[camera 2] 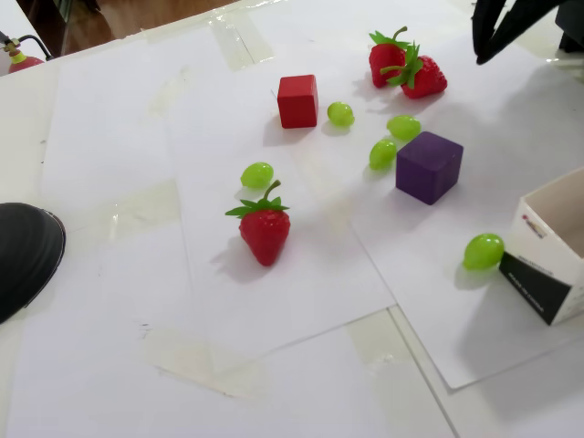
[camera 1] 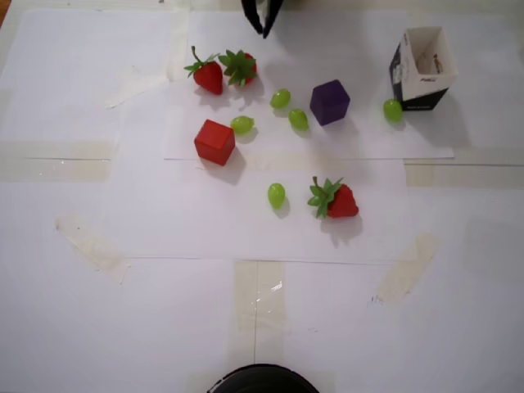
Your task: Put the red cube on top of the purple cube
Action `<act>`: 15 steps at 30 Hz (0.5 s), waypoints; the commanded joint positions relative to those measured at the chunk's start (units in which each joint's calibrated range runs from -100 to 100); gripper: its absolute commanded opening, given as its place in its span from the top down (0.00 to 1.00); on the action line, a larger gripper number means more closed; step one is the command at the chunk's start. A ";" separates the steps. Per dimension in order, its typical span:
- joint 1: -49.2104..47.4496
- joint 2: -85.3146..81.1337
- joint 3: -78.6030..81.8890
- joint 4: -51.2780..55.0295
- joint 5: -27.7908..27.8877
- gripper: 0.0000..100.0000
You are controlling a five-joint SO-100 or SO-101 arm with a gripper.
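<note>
The red cube (camera 1: pixel 214 141) sits on the white paper, left of centre in the overhead view; it also shows in the fixed view (camera 2: pixel 297 99). The purple cube (camera 1: pixel 330 101) stands apart to its right in the overhead view, and shows in the fixed view (camera 2: pixel 428 165). My black gripper (camera 1: pixel 264 33) hangs at the top edge, far from both cubes and holding nothing; in the fixed view (camera 2: pixel 481 58) its fingers meet at the tip. Most of the arm is out of view.
Two strawberries (camera 1: pixel 223 70) lie near the gripper and a third (camera 1: pixel 334 199) lies lower down. Several green grapes (camera 1: pixel 289 109) are scattered between the cubes. An open black-and-white paper box (camera 1: pixel 422 70) stands at the right. A dark round object (camera 1: pixel 262 381) sits at the bottom edge.
</note>
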State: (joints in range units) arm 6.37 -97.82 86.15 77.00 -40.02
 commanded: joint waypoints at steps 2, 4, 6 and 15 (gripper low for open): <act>0.54 0.74 -11.43 -2.65 -2.83 1.00; 0.69 3.06 -14.70 -3.38 -3.22 1.00; 0.69 6.33 -17.88 -4.53 -3.17 1.00; 1.21 30.49 -38.24 -6.98 -0.68 1.00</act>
State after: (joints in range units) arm 7.34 -78.56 59.64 71.30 -41.34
